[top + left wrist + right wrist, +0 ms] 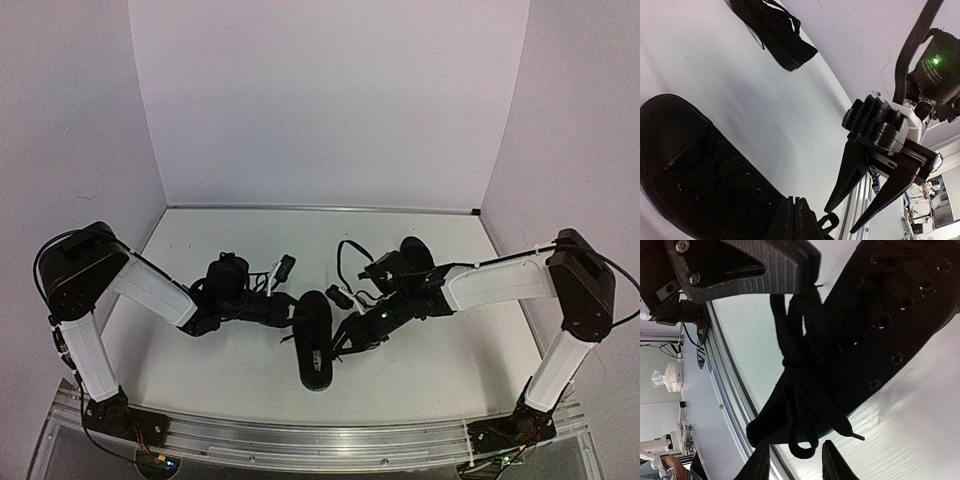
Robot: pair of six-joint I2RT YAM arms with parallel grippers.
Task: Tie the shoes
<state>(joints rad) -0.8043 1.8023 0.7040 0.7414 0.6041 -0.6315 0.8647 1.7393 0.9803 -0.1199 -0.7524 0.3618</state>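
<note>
Shoes point(313, 340) bore limp, light laces point(796, 335), best gripped mid-strand; left gripper point(794, 204) pinched one at twelve o'clock, right gripper point(796, 444) stood narrowly parted at six.

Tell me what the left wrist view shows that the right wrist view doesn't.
Only left wrist: the second shoe farther along the table, and the whole right gripper, open. Only right wrist: the knotted lace on the near shoe, with strands running up into the shut left gripper. Both: the near shoe, its eyelets and the white table.
</note>
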